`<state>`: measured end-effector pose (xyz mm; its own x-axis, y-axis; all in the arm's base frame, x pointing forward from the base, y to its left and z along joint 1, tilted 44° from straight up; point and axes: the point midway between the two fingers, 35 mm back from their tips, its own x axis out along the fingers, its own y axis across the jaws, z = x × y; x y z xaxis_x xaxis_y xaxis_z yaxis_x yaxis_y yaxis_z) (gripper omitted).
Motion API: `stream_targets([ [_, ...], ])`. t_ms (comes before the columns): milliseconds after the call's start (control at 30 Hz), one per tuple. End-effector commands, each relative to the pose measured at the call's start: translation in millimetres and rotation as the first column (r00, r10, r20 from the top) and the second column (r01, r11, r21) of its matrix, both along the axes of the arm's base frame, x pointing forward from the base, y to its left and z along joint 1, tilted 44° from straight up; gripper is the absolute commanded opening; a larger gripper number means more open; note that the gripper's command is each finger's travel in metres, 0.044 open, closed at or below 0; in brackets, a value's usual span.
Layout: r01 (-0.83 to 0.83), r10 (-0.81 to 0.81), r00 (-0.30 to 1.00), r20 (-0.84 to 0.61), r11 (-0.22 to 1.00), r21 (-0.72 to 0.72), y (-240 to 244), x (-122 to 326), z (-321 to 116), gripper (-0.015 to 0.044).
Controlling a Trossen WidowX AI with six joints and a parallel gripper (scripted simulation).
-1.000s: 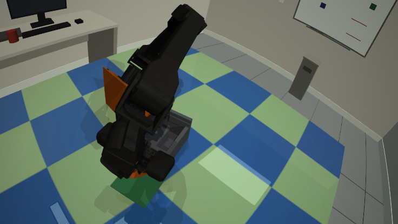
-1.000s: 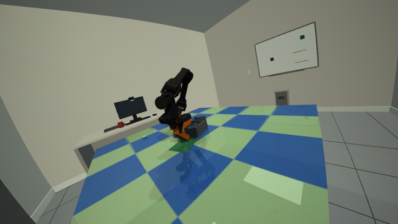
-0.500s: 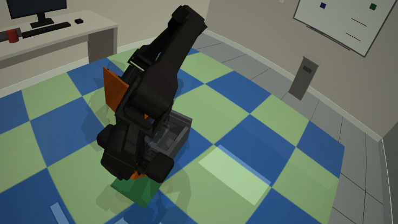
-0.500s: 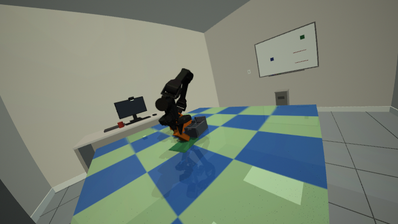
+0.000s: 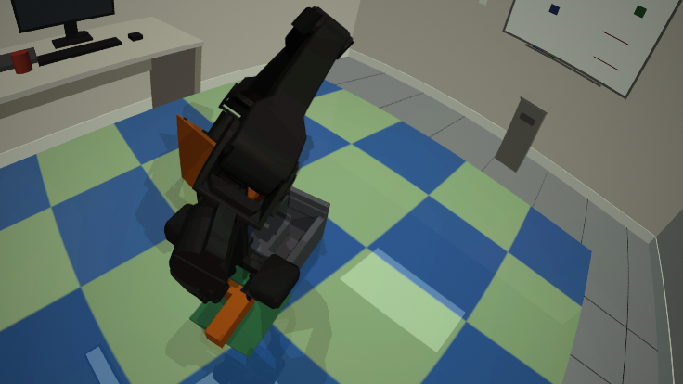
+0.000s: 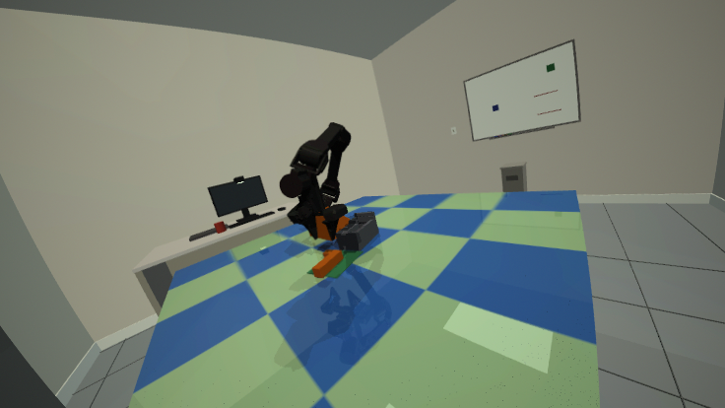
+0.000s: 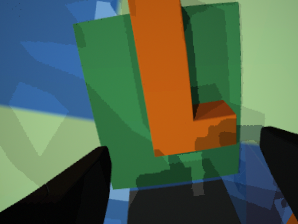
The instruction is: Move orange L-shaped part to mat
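Note:
The orange L-shaped part (image 5: 229, 320) (image 6: 328, 263) (image 7: 162, 75) lies on the green mat (image 5: 260, 325) (image 6: 350, 261) (image 7: 110, 100) and looks flat. In the wrist view its short foot is nearest my fingers, and its long bar runs away across the mat's far edge and out of frame. My gripper (image 5: 240, 288) (image 7: 185, 147) is open over the foot end, its fingers well apart on either side and not touching the part. I cannot tell for certain which face is up. The grey tray (image 5: 313, 238) (image 6: 362, 236) stands beside the mat, its inside partly hidden by the arm.
An orange panel (image 5: 193, 150) stands upright behind the arm. The tray walls rise close beside the gripper. The table has a blue and green checkered top (image 5: 396, 214) (image 6: 506, 268). A desk (image 5: 176, 38) with a monitor and a red cup (image 5: 21, 61) is farther back.

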<state>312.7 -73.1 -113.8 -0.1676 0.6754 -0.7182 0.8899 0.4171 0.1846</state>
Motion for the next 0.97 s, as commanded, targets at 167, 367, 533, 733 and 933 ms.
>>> stream_targets([
  [167,0.011,-0.011,1.000,0.021,1.000,-0.014,-49,11,50,0.0400],
  [367,0.025,-0.025,0.999,0.025,1.000,-0.014,-48,12,44,0.0400],
  [533,0.025,-0.025,0.999,0.025,1.000,-0.014,-48,12,44,0.0400],
  [733,0.025,-0.025,0.999,0.025,1.000,-0.014,-48,12,44,0.0400],
  [933,0.025,-0.025,0.999,0.025,1.000,-0.014,-48,12,44,0.0400],
])
